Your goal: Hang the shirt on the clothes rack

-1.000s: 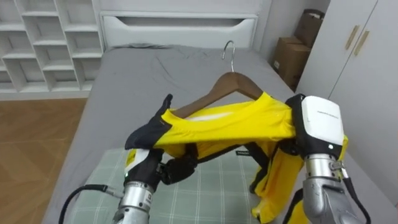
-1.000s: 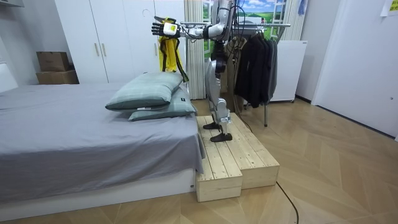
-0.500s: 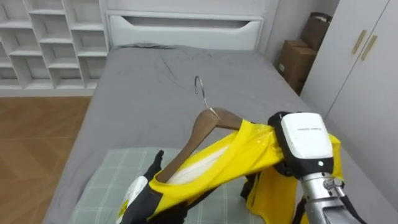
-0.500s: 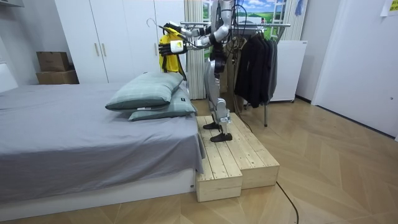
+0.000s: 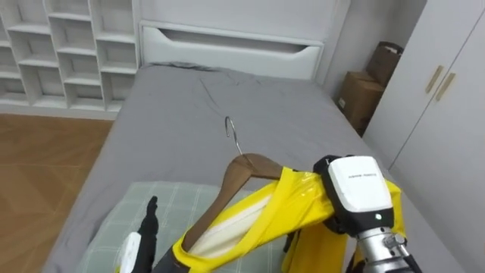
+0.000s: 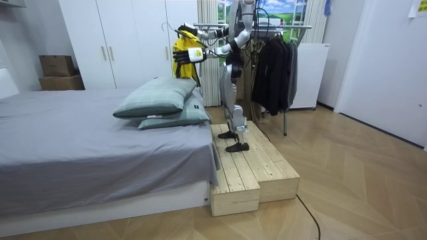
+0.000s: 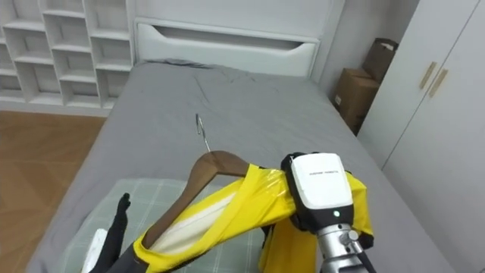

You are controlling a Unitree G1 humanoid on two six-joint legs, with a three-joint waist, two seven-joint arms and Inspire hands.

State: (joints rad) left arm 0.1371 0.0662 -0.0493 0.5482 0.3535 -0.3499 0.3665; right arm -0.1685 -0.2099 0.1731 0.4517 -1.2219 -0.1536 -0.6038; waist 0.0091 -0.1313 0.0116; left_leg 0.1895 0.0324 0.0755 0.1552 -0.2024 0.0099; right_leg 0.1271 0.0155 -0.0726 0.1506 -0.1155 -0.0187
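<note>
Yellow garment tilts on its hanger; we should level it first; left hand released; the right hand grips the garment.

bed | grey sheet | two green pillows stacked
</note>
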